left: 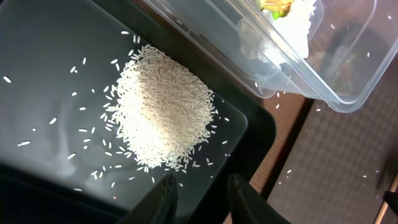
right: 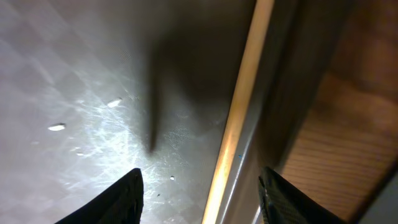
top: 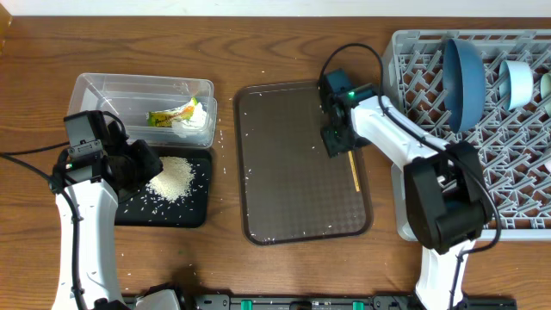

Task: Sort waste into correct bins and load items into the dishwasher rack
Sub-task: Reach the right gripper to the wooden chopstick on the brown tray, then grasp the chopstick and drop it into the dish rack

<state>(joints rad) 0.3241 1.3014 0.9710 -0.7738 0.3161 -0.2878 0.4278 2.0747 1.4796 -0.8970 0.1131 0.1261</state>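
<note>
The thin wooden stick (top: 354,171) lies along the right rim of the brown serving tray (top: 293,215). My right gripper (top: 337,142) hovers over its far end. In the right wrist view the stick (right: 239,106) runs between the open fingers of that gripper (right: 200,174), untouched. The rice heap (top: 172,178) sits in the black tray (top: 164,213). My left gripper (top: 139,164) hangs over that tray's left part, open and empty (left: 200,190), near the rice (left: 163,115). The clear tub (top: 103,95) holds the snack wrapper (top: 172,114) and the white tissue (top: 196,123).
The grey dishwasher rack (top: 516,172) fills the right side. In it stand the blue dish (top: 465,73), the mint-green bowl (top: 517,82) and a white bowl (top: 546,83). Loose rice grains dot the brown tray and the table beside the bins.
</note>
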